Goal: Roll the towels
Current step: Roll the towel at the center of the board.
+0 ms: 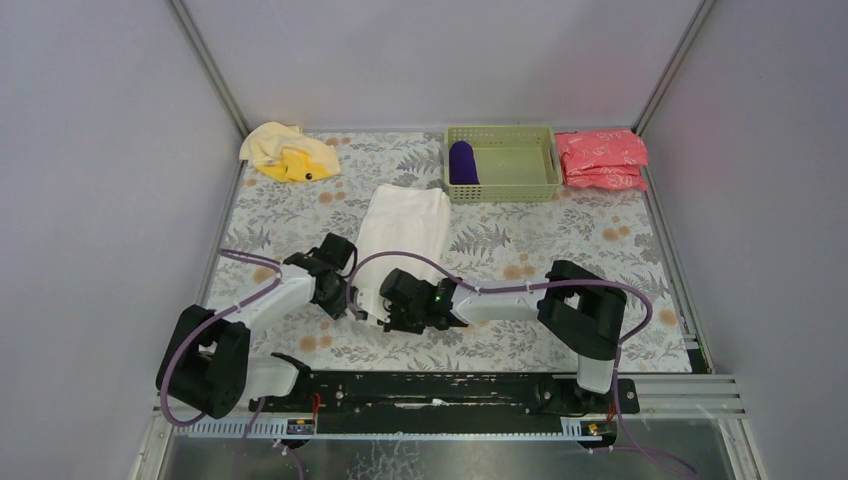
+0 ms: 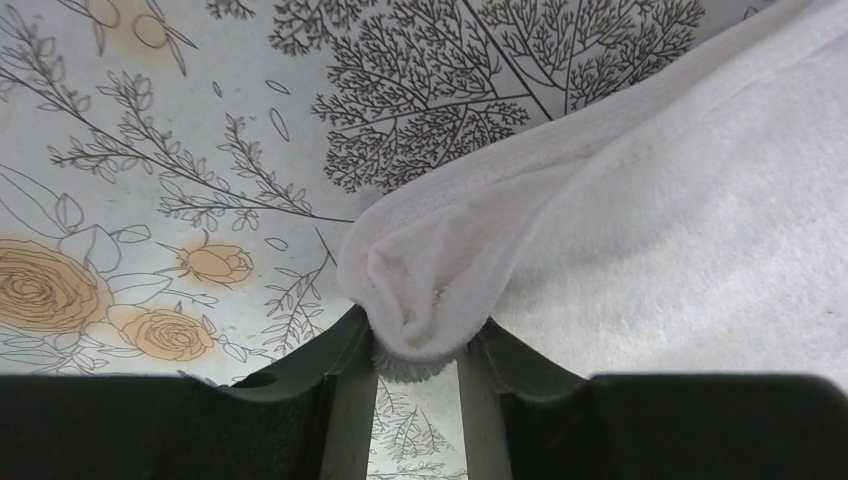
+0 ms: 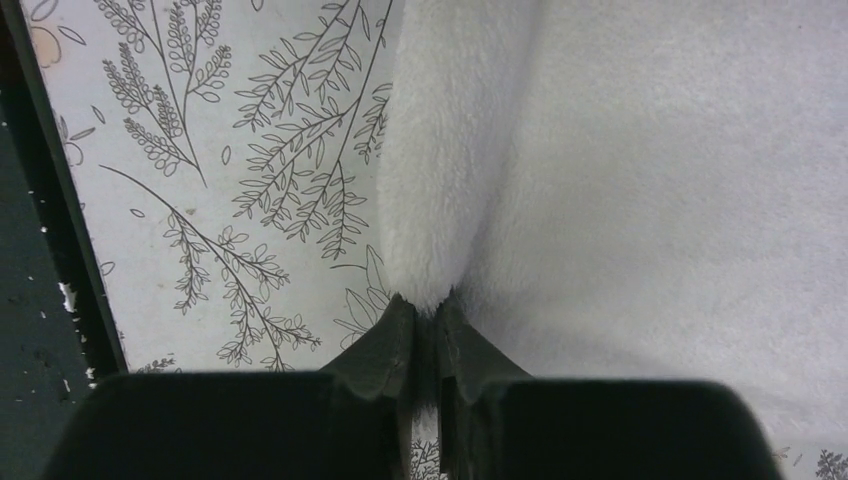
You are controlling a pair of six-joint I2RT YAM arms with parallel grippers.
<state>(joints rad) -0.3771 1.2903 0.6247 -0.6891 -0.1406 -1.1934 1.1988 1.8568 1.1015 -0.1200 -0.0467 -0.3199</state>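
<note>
Top external view: large white towel (image 1: 405,225) spread on the floral tablecloth (image 1: 520,250), its near edge pinched in the part-open left gripper (image 2: 418,342) and nearly closed right gripper (image 3: 427,312); lifting and turning both evenly should start a straight, tight roll.

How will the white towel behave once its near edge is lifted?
Probably floppy: the white towel bunches into folds where the left fingers pinch it. Likely to sag between grips, since the right fingers hold only a thin edge. Terry pile looks grippy, so slipping seems unlikely.
</note>
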